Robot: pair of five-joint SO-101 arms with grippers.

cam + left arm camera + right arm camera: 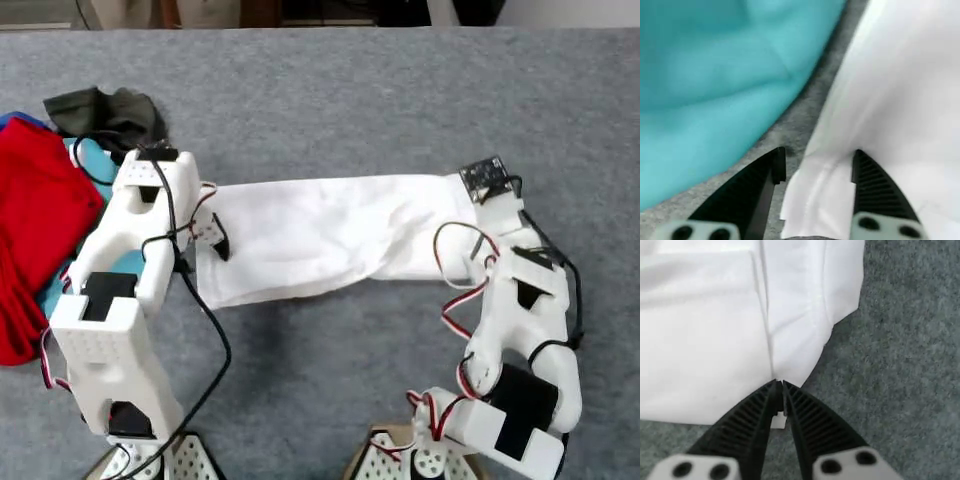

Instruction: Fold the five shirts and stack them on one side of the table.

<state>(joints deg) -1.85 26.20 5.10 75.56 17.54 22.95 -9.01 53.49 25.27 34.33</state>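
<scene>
A white shirt [320,235], folded into a long band, lies across the middle of the grey table [330,100]. At its left end my left gripper [215,240] stands open. In the left wrist view that gripper [817,165] has its jaws on either side of the white shirt's [890,90] hem. My right gripper [478,205] is at the band's right end. The right wrist view has that gripper [779,386] shut, pinching the edge of the white shirt [705,330], with a bit of white cloth between the fingers.
At the table's left edge lies a heap of shirts: a red one [35,210], a teal one [92,158] right beside the left gripper [705,75], a dark green one [110,110] and a blue corner [15,120]. Bare table lies behind and in front of the band.
</scene>
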